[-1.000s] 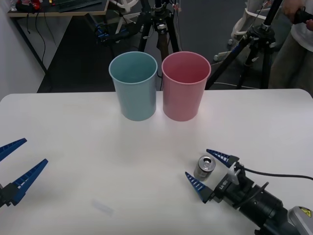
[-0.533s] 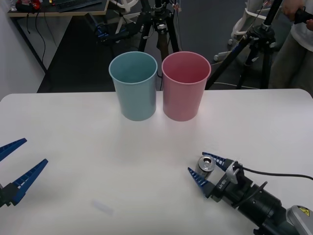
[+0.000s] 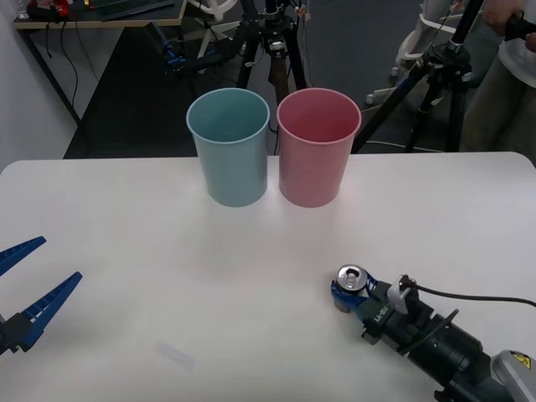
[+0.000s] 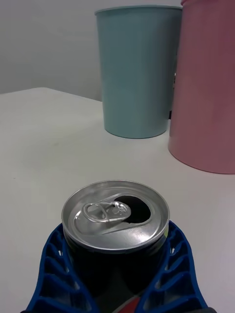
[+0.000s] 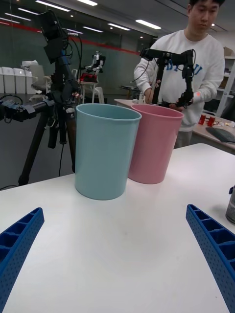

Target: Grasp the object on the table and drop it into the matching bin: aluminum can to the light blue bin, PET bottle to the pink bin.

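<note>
Right gripper [image 3: 350,295] clamped on can [image 3: 351,281], upright on table [image 3: 167,276]. Left gripper [image 3: 25,280] fingers apart, idle at left edge.

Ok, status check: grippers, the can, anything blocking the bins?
Right gripper shut on aluminum can, upright on table. Left gripper open, idle at left edge. Path to light blue bin clear.

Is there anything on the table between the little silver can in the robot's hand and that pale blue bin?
No. In the front view, bare white tabletop separates the small silver metal can, gripped by the right hand, from the tall pale blue plastic bin.
</note>
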